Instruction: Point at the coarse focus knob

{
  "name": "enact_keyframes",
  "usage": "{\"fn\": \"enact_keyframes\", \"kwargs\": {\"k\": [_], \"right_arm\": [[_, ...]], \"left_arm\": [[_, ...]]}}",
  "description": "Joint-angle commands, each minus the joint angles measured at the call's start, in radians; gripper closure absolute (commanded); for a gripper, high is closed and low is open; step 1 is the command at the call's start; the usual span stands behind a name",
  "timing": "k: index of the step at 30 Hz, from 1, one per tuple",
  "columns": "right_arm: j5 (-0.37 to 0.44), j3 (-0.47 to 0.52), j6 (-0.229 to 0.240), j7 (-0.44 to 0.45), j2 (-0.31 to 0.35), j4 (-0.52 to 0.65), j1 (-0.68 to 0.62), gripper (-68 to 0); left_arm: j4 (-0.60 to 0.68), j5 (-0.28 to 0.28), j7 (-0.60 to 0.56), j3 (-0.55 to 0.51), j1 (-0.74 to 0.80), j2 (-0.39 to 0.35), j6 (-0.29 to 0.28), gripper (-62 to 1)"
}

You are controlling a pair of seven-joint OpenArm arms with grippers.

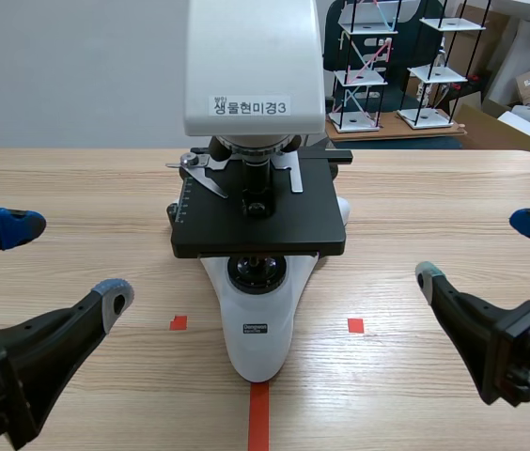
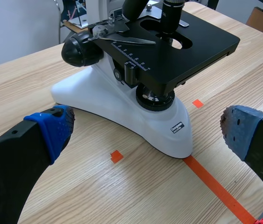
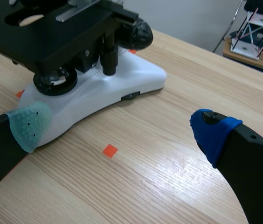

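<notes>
Main risk is tagging the wrong control. The coarse focus knob (image 2: 81, 49) is the big black one low on the microscope (image 1: 257, 310) flank, tucked behind and under the stage (image 1: 265, 225) edge, with a twin on the other side (image 3: 139, 32). The slim stage-drive knob (image 3: 109, 58) hangs close to that twin, so a sloppy approach from the right would read as pointing at that instead

Second risk is that both claws are spread wide. Going in like this, one finger could clip the stage corner or the white base and shove the scope across the desk (image 1: 434, 188). I'd judge closing up first gives a cleaner pointer

Pose: left claw (image 1: 66, 261) low over the desk on its own side, fully open, holding nothing, well apart from the scope. Right claw (image 1: 481, 251) mirrors it, wide open and empty. Neither is near a knob, so pointing is not yet started
</notes>
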Motion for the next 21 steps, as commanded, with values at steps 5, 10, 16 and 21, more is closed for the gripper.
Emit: {"fn": "enact_keyframes", "kwargs": {"k": [5, 10, 16, 21], "right_arm": [[-0.005, 0.008, -0.003, -0.003, 0.008, 0.018, 0.0, -67.9], [-0.031, 0.008, -0.003, -0.003, 0.008, 0.018, 0.0, -67.9], [-0.031, 0.008, -0.003, -0.003, 0.008, 0.018, 0.0, -67.9], [-0.031, 0.008, -0.003, -0.003, 0.008, 0.018, 0.0, -67.9]], "left_arm": [[0.021, -0.01, -0.011, -0.003, 0.002, 0.0, -0.003, -62.3], [0.021, -0.01, -0.011, -0.003, 0.002, 0.0, -0.003, -62.3], [0.021, -0.01, -0.011, -0.003, 0.002, 0.0, -0.003, -62.3], [0.021, -0.01, -0.011, -0.003, 0.002, 0.0, -0.003, -62.3]]}}
